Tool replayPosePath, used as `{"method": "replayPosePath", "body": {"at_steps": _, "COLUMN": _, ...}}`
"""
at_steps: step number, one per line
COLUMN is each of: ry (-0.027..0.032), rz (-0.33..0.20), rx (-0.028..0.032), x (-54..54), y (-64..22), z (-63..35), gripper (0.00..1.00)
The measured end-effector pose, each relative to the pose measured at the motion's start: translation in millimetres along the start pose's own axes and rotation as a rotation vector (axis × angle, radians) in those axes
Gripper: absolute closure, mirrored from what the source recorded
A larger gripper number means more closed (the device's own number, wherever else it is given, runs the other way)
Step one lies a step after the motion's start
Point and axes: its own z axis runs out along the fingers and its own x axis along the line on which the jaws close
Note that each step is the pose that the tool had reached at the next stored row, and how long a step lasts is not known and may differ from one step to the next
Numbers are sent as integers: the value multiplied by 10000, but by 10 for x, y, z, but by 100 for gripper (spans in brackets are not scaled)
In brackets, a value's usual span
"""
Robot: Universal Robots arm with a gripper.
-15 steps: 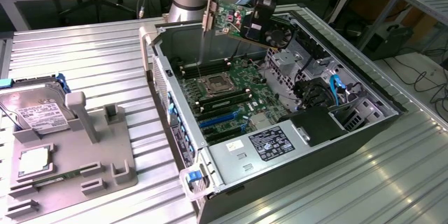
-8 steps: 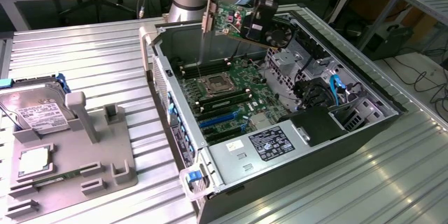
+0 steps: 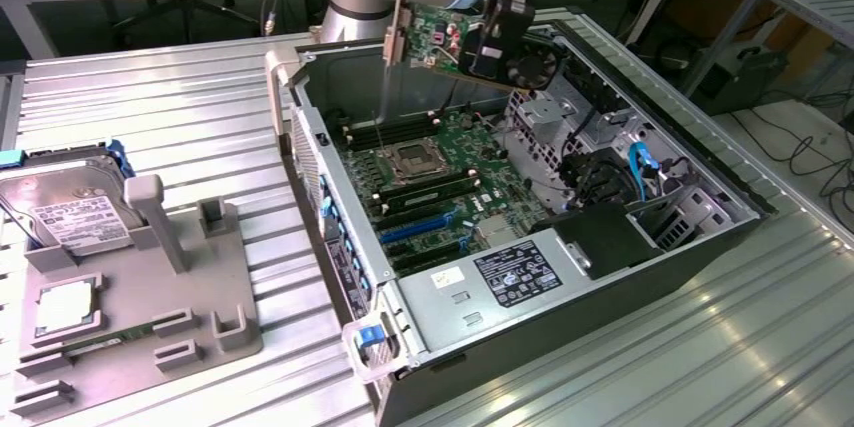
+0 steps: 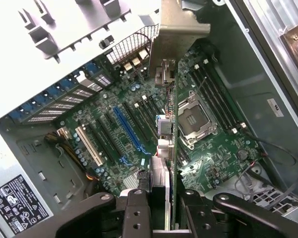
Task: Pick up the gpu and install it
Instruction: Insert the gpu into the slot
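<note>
Right up close, black claw (image 4: 165, 201), shut tight on the gpu (image 3: 443, 42). One finger (image 4: 134, 212) pressed on each flat side of the green card. Held up in the air, tilted, touching only the claw. Not in any slot yet.

Under everything, a big ribbed metal table (image 3: 174, 107).

Below the claw, an open case (image 3: 707, 247), lying on its side on the table. Gpu up above the case's far end.

Well apart from the claw, toward the exterior view's left, a grey stand (image 3: 147, 277) on the table.

Deep in the case, straight below the claw, a green board (image 3: 447, 182).

Lower in the case and nearer the exterior camera than the claw, a silver power box (image 3: 514, 272) with a black label.

In the stand, far from the claw, a silver drive (image 3: 74, 209) with a white label.

Just beside the claw, on the exterior view's right, the gpu's round black fan (image 3: 530, 65).

On the claw's other side, the gpu's silver bracket (image 3: 391, 39), pointing down at the case.

On the board below the claw, a square silver socket (image 3: 407, 160).

Near the socket, a long blue slot (image 4: 129, 130), bare.
</note>
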Motion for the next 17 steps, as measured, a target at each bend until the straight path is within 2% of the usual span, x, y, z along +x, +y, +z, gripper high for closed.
{"method": "replayPosePath", "body": {"at_steps": 16, "ry": 69, "rz": -1597, "rx": -12, "x": 1, "y": 1, "z": 0, "gripper": 72}}
{"method": "replayPosePath", "body": {"at_steps": 17, "ry": 90, "rz": -2077, "rx": -15, "x": 1, "y": 0, "z": 0, "gripper": 72}}
